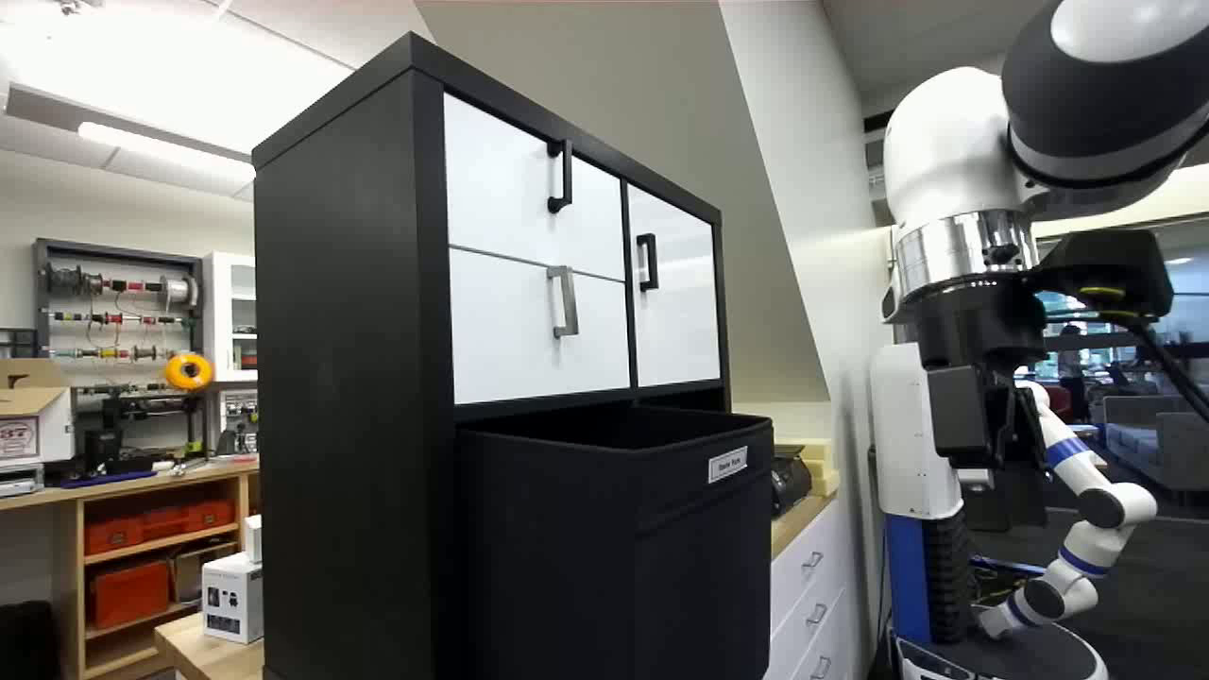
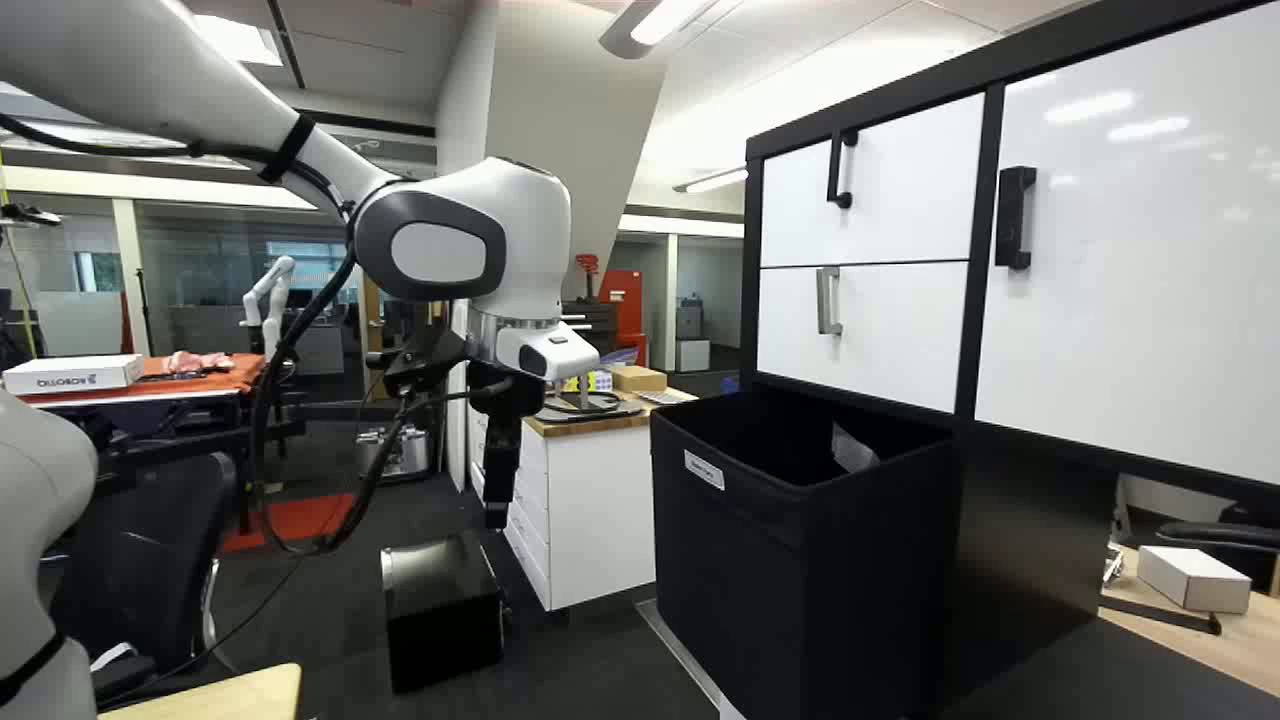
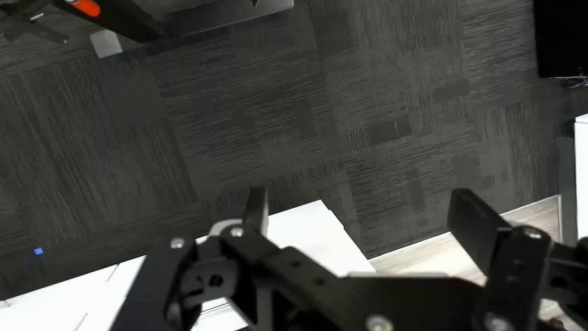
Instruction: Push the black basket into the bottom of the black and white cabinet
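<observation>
Basket [image 2: 730, 570] matte black, straight-sided, bearing a white label [image 2: 704, 470]; jaws spread apart.

In an exterior view, the black and white cabinet [image 1: 340, 378] carries three white drawer fronts [image 1: 510, 349] with slim handles [image 1: 567, 176], and below them the black basket [image 1: 614, 557] juts out of the cabinet's bottom, a small white label [image 1: 727, 464] high on its front. Toward the right edge, well apart from the basket, the robot arm [image 1: 949, 151] points its gripper [image 1: 992, 458] downward, in front of another white arm [image 1: 1117, 504] banded with blue. At far left, orange cases [image 1: 156, 525] sit on wooden shelves [image 1: 69, 576] beneath a rack [image 1: 42, 302] of spools [image 1: 179, 289].
</observation>
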Controlling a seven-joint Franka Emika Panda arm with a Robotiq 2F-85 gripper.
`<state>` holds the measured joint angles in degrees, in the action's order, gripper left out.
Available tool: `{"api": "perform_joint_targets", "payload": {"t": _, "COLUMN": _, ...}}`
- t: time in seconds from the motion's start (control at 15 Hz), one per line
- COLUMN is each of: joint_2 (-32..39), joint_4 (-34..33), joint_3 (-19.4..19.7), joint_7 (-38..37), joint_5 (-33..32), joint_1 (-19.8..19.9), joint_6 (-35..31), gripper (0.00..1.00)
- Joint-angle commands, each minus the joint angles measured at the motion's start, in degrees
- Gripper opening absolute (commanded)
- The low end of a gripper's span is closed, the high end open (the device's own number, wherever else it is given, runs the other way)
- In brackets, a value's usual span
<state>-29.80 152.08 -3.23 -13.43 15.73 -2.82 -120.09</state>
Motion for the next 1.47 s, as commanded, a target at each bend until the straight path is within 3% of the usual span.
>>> {"api": "perform_joint_targets", "payload": {"t": 0.0, "joint_2": 0.0, "joint_4": -0.1, "joint_3": -0.2, "joint_7": 0.1, "joint_5": 0.1, "joint_1": 0.3, "joint_6": 0.1, "gripper": 1.00}}
{"api": "perform_joint_targets", "payload": {"t": 0.8, "joint_2": 0.5, "joint_4": 0.0, "joint_3": -0.4, "joint_7": 0.2, "joint_5": 0.0, "joint_1": 0.3, "joint_6": -1.6, "gripper": 1.00}}
{"api": "perform_joint_targets", "payload": {"t": 1.4, "joint_2": 6.8, "joint_4": 0.6, "joint_3": -1.2, "joint_7": 2.8, "joint_5": -1.0, "joint_1": -0.3, "joint_6": -15.2, "gripper": 1.00}}
